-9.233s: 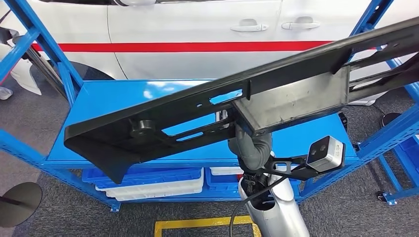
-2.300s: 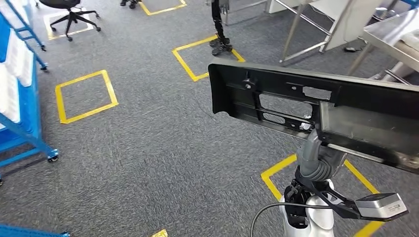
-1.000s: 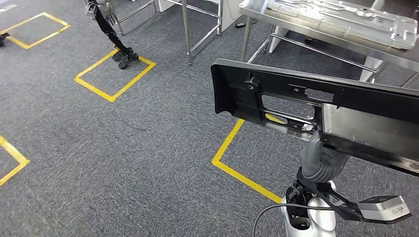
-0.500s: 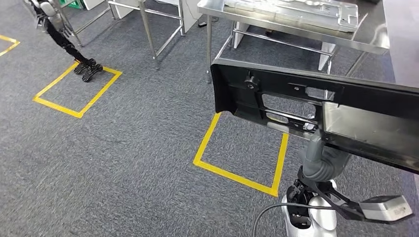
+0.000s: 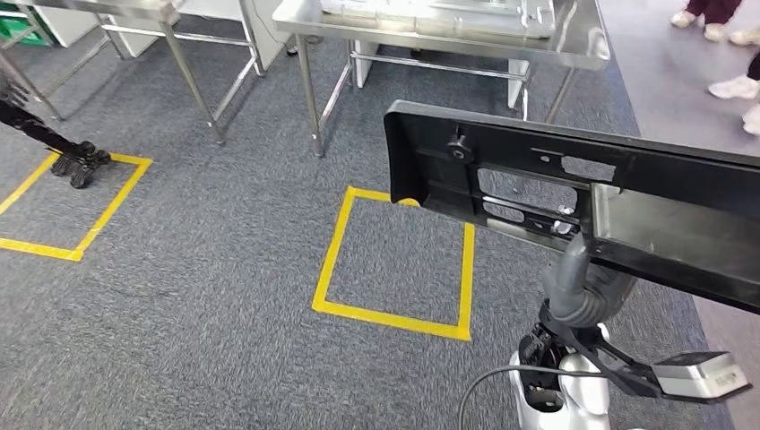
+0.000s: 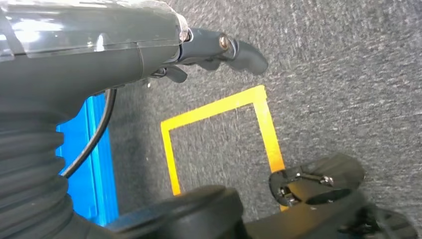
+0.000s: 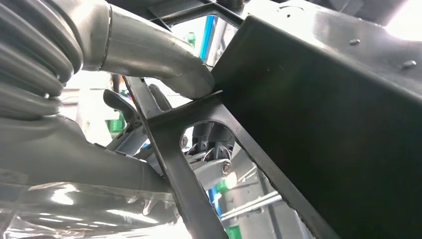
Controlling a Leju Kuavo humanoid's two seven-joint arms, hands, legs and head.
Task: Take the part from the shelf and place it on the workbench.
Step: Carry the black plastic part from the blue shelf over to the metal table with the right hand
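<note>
I carry the part (image 5: 502,170), a long black bracket with slots and a grey metal plate, level in front of me. My right hand (image 5: 582,291) grips it from below. In the right wrist view the thumb and fingers (image 7: 164,64) clamp a thin strut of the part (image 7: 323,99). The workbench (image 5: 578,40), a steel table on thin legs, stands ahead beyond the part's far end and bears silvery plates (image 5: 430,9). My left hand (image 6: 214,47) hangs over the carpet with nothing in it.
A yellow taped square (image 5: 394,260) lies on the grey carpet before the workbench. A second steel table (image 5: 193,76) stands to the left. Another robot's feet (image 5: 72,161) rest on a taped square at far left. People's shoes (image 5: 730,85) show at top right.
The camera has turned from the blue shelf across the floor, and the workbench now lies straight ahead and nearer. The part keeps its place in my right hand.
</note>
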